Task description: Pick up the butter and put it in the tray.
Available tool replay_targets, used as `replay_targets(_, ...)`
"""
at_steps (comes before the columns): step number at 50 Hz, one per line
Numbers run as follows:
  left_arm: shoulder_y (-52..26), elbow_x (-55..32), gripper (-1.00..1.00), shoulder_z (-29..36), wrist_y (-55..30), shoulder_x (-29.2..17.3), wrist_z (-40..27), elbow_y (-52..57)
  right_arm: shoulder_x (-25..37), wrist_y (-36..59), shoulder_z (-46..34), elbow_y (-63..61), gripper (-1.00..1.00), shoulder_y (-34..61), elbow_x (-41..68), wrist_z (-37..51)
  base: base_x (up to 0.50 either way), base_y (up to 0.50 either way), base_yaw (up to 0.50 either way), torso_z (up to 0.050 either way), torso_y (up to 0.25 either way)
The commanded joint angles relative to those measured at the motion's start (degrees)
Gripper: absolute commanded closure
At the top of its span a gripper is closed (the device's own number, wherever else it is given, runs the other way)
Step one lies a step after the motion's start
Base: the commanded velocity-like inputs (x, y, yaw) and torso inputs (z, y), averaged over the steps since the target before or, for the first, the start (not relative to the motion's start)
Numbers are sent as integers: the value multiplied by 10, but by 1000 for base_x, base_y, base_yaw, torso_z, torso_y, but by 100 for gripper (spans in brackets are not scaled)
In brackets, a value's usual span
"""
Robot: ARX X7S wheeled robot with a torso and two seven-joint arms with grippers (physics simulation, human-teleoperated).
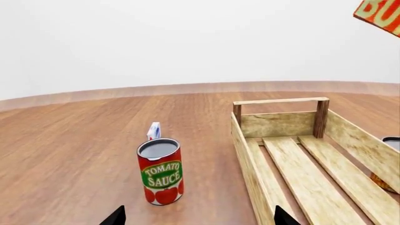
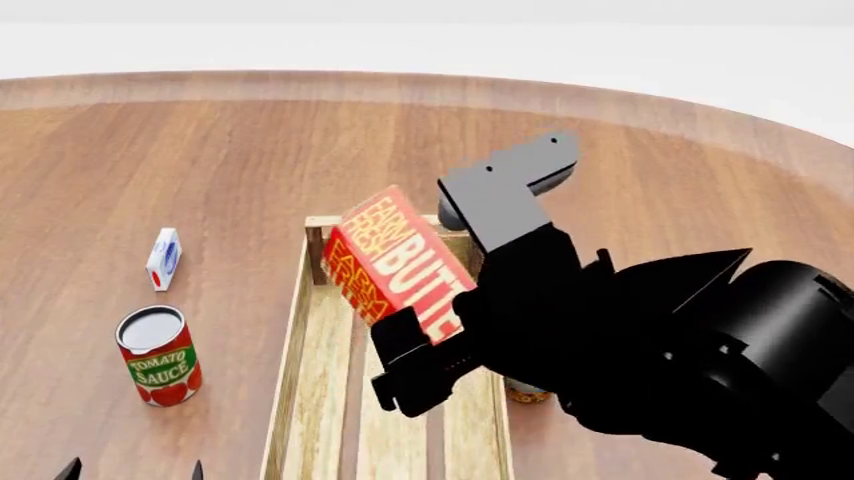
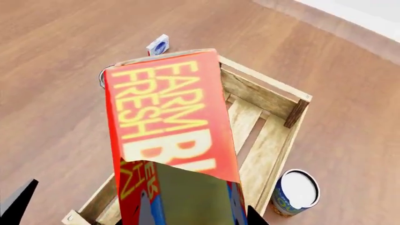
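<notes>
My head camera looks forward and down over the wooden table (image 2: 267, 150), with the tray (image 2: 320, 380) central and my right arm filling the lower right. My left wrist camera sits low, near the tabletop, looking level past the tomato sauce can (image 1: 160, 171) along the tray (image 1: 293, 154). My right wrist camera looks steeply down, the butter (image 3: 168, 122) blocking much of it. All three share the tray; the tomato sauce can is mostly hidden in the right wrist view.
</notes>
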Motion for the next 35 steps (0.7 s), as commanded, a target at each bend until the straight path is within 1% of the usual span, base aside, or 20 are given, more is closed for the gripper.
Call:
replay_targets(1,1,-1,-100,3,0,-2,-3,3,-50,-50,36,76,100,18,-44,8,0,0,0,0,0)
replay_targets(2,0,0,-100,3,2,-1,-2,0,-59,-58,47,94,100,19,-38,13,0,0,0,0,0)
replay_targets(10,2,-3,-100,4,0,-3,-5,7,-88,-64,50,143,100,31,-41,17,0,0,0,0,1)
replay_targets(29,2,-6,-100,6,0,-5,-9,8,-154,-64,36,235,100,54,-61,4,0,0,0,1,1)
replay_targets(35,1,-7,-100,7,0,-6,-10,6,-183,-70,25,281,100,57,-76,-14,0,0,0,0,2)
